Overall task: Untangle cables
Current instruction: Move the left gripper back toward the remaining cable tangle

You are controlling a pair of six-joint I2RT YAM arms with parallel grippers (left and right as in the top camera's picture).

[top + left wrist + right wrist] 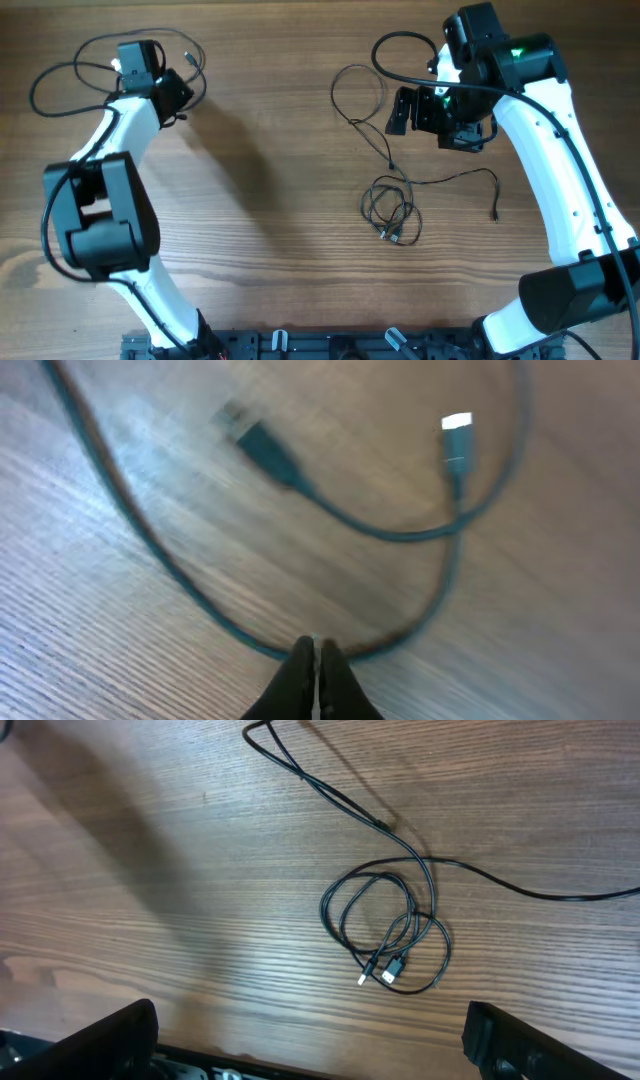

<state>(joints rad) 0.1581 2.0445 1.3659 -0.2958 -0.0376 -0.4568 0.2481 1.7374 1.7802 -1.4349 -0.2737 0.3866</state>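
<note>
Biggest thing here is the wooden table, with the left arm reaching to the far left corner and the right arm up over the far right side.

The left gripper has its fingers pressed together, and a thin dark cable runs right into the tips, so it looks pinched there. The wrist view is pretty blurry though. That cable swings away in a wide loop on the wood, and its two plugs lie out ahead of the fingers, near each other but not touching.

The right gripper is spread wide, one finger at each bottom corner of its wrist view, gripping nothing. The tangle sits on the table out in front, lined up between the two fingers, well clear of both. It's a small coil of overlapping loops with a couple of silver-tipped ends lying side by side at its near edge.

One strand runs from the coil toward the far side, another trails off right. Can't tell which strand belongs to which cord inside the knot.
</note>
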